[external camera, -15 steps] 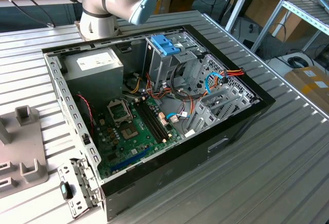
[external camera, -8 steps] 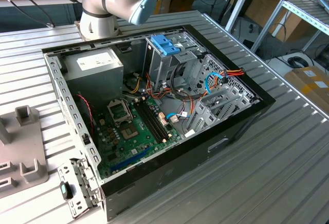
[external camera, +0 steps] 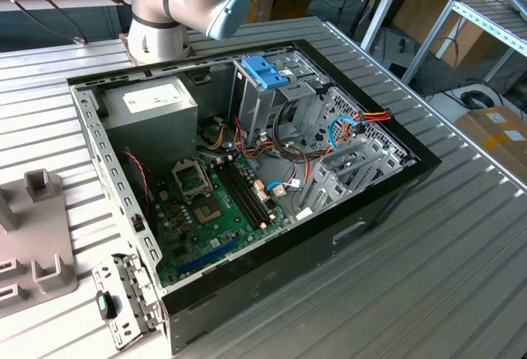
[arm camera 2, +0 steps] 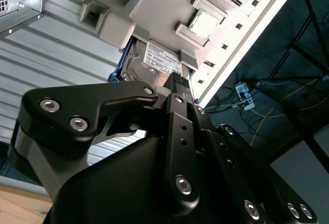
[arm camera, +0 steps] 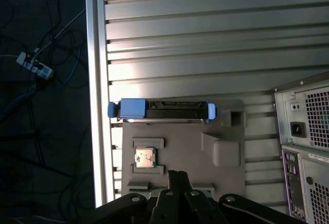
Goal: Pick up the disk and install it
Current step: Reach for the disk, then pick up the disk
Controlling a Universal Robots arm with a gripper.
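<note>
The disk (arm camera: pixel 162 110) sits at one end of a grey holder (arm camera: pixel 180 144) on the ribbed metal table, seen edge-on in the first wrist view with blue frame pieces at both ends. In the second wrist view the disk (arm camera 2: pixel 160 58) shows its white label and a strip of blue frame, tucked against the holder (arm camera 2: pixel 154 8). My gripper (arm camera: pixel 177 176) hangs above the holder, apart from the disk and shut with nothing in it. Its fingertips (arm camera 2: pixel 177 78) point toward the disk's label.
The open computer case (external camera: pixel 247 170) lies on the table, with a blue latch on a silver cage (external camera: pixel 263 71), a grey power supply box (external camera: pixel 152 104) and a motherboard (external camera: pixel 218 202). A square chip (arm camera: pixel 145 158) rests in the holder. The table's edge (arm camera: pixel 97 80) runs beside it.
</note>
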